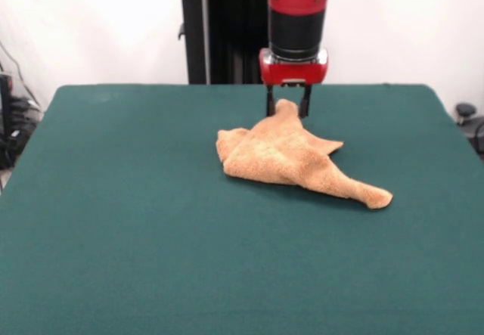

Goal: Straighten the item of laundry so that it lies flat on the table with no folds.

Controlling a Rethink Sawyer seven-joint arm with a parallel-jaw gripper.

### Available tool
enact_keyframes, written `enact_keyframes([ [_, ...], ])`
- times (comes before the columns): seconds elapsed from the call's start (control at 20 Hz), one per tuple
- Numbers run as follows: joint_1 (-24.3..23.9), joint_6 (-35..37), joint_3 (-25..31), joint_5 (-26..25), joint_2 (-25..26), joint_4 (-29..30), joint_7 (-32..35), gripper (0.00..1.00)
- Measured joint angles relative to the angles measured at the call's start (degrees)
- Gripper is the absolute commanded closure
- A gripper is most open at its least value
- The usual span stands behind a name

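Note:
The orange-tan towel lies crumpled on the green table, right of the middle. It is drawn up into a peak at its far side, and a long corner trails towards the front right. My gripper comes down from above, right over that peak. Its two dark fingers stand on either side of the raised tip of cloth, not closed on it. The rest of the towel rests on the table in folds.
The black pedestal stands behind the table's far edge. Cables and dark gear sit off the table's left side, and a small dark object off its right side.

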Motion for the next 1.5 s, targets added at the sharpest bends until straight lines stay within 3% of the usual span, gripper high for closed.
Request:
enact_keyframes([
  [0.5,0.8,-2.8,-0.3,0.0,3.2,-0.9,0.0,0.0],
  [1.5,1.5,-2.8,-0.6,0.0,3.1,-1.2,0.0,0.0],
])
